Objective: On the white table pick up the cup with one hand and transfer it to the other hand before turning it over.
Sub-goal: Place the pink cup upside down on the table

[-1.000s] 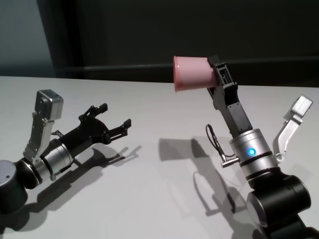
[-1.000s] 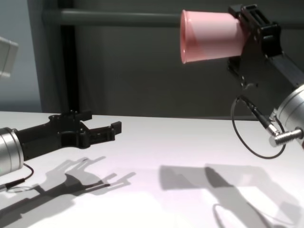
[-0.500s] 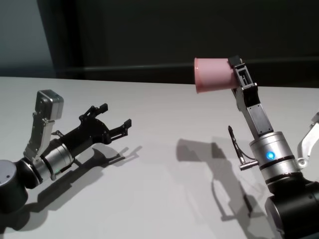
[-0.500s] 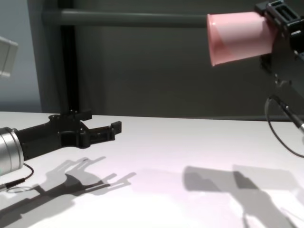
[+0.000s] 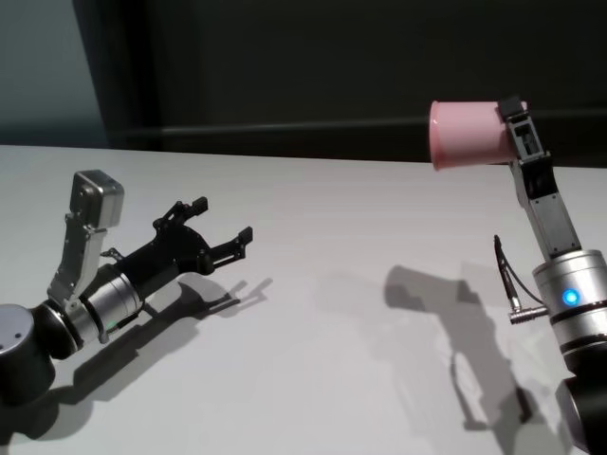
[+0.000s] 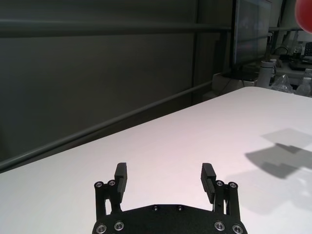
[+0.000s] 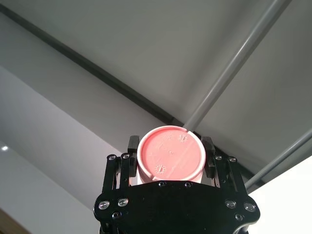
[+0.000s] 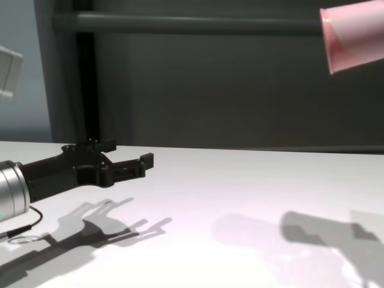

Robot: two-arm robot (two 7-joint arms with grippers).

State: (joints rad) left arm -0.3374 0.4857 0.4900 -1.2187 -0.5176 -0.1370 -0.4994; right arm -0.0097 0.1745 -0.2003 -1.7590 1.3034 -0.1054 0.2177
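The pink cup (image 5: pixel 468 135) hangs on its side high above the white table (image 5: pixel 313 360), its mouth turned toward my left arm. My right gripper (image 5: pixel 513 133) is shut on the cup's base end. In the right wrist view the cup's bottom (image 7: pixel 169 153) sits between the black fingers (image 7: pixel 132 144). The chest view catches only the cup's mouth end (image 8: pixel 354 36) at the upper right edge. My left gripper (image 5: pixel 221 219) rests low over the table at the left, open and empty, far from the cup. Its spread jaws also show in the left wrist view (image 6: pixel 164 173) and the chest view (image 8: pixel 129 153).
A dark wall with a horizontal rail (image 8: pixel 192 24) runs behind the table's far edge. Beyond the table's corner in the left wrist view stand bottles and clutter (image 6: pixel 292 78). Arm shadows fall on the tabletop (image 5: pixel 455 303).
My right arm has swung to the right with the cup, widening the gap to the left gripper. The left arm has not moved.
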